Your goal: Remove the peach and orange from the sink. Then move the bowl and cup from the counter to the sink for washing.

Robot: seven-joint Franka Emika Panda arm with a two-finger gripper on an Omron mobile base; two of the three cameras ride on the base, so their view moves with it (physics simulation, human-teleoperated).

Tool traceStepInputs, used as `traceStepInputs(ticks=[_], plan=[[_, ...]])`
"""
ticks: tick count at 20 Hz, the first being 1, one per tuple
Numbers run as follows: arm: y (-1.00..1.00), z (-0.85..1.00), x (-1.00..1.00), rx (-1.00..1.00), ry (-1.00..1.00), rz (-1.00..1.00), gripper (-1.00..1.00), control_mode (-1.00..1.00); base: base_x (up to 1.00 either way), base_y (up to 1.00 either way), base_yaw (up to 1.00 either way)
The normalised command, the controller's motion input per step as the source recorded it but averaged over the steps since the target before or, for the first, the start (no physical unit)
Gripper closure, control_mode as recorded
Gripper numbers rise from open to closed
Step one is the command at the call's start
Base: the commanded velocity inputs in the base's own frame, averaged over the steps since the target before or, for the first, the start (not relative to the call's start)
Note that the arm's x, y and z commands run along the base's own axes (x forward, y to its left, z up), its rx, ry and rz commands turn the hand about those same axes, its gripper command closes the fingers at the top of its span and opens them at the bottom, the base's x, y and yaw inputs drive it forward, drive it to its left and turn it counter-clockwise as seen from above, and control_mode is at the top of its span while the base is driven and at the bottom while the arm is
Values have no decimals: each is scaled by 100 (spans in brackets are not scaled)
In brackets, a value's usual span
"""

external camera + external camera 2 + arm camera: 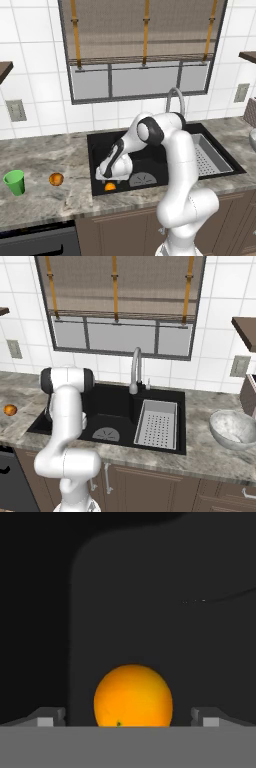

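Note:
The orange lies on the black floor of the sink, near its front left corner. My gripper hangs low in the basin right over it. In the hand view the gripper is open, and its fingertips stand apart on either side of the fruit without touching it. The peach rests on the counter left of the sink, also seen at the far left. The green cup stands upright further left. The whitish bowl sits on the counter right of the sink.
A curved silver faucet rises behind the basin. A grey perforated rack fills the sink's right part, and a round drain plate lies beside the orange. My arm leans over the sink's left side.

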Motion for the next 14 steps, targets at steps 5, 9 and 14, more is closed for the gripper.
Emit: traceStepInputs(ticks=[5, 9, 14], plan=[[0, -4, 15, 0, 18, 0, -100, -100, 0, 0, 0], [1, -11, 11, 0, 12, 0, -100, -100, 0, 0, 0], [4, -15, 3, 0, 10, 0, -100, -100, 0, 0, 0]])
